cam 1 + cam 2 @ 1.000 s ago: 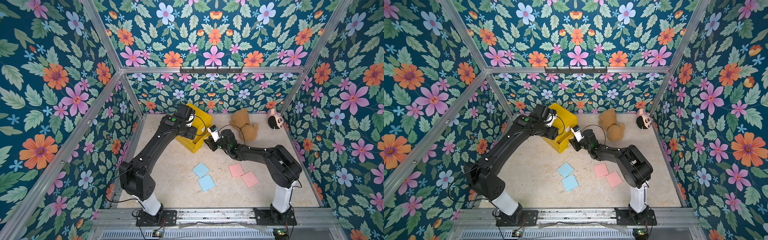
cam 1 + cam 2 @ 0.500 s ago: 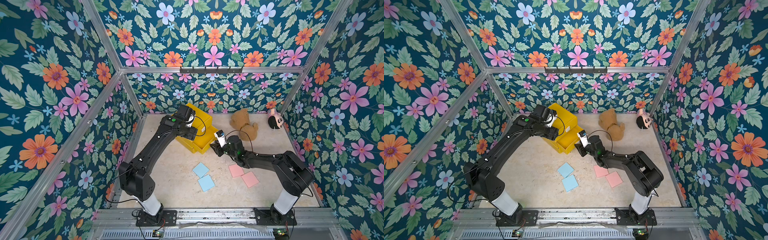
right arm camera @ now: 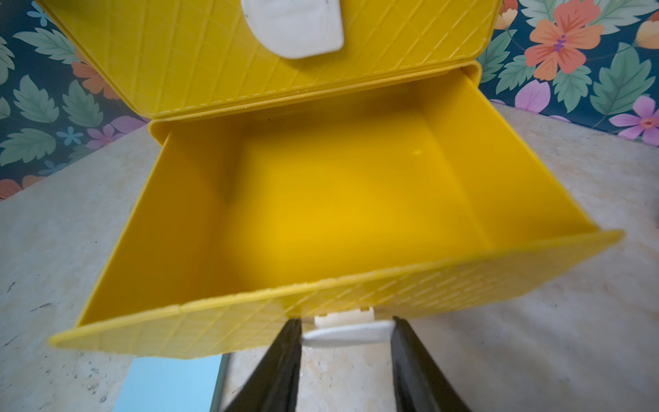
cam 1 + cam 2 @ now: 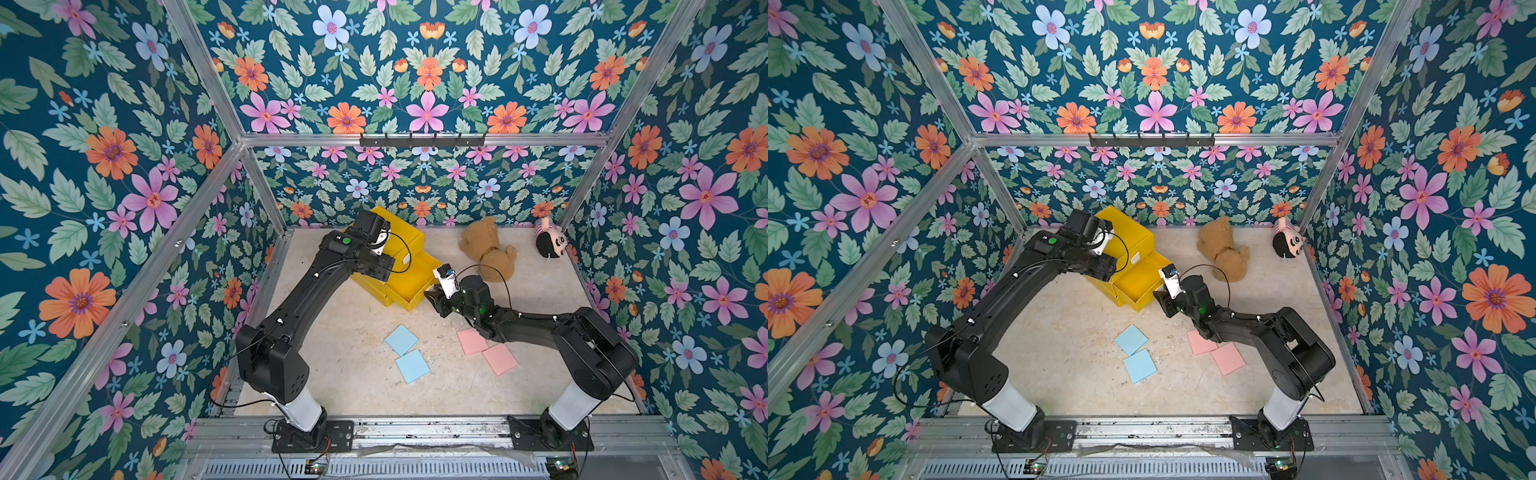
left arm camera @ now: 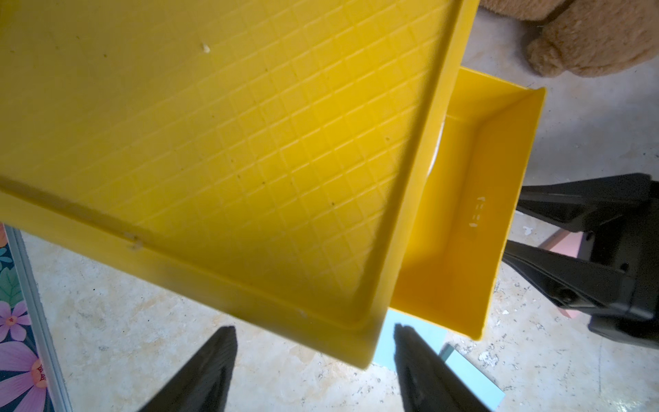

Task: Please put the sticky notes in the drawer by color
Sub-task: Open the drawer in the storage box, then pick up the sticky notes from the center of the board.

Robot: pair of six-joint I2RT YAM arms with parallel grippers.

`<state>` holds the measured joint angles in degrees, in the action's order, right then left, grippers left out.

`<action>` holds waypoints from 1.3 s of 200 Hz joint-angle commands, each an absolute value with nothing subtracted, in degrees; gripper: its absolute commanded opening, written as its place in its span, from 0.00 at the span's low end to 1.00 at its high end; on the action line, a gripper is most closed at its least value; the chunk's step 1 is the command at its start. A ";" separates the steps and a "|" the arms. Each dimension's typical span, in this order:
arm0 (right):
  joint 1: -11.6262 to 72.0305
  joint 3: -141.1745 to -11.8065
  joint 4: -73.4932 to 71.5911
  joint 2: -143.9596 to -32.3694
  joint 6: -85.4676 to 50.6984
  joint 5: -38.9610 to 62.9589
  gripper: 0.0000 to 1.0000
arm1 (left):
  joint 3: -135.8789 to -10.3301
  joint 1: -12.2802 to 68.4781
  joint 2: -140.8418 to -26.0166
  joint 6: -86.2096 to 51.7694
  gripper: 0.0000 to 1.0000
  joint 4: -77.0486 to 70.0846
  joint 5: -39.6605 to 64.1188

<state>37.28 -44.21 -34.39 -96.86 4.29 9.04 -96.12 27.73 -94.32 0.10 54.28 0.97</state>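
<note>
On the beige tabletop (image 4: 353, 386), the drawer (image 3: 338, 199) had slid open within the last second, ready for loading. The right gripper (image 3: 347, 323) clamped its tab handle (image 3: 346, 335); the left gripper (image 5: 314, 329) hung open. Blue sticky notes (image 4: 401, 340) and pink sticky notes (image 4: 500, 359) (yellow unseen) lay nearby.

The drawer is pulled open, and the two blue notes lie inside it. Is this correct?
No. The drawer is pulled open, but it is empty, as the right wrist view shows. The two blue notes lie on the table, seen in both top views.
</note>
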 commanded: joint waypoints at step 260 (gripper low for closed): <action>47.02 -36.45 11.85 -80.30 -26.36 -20.97 0.94 | -46.32 27.86 -55.32 -23.28 1.00 22.76 21.39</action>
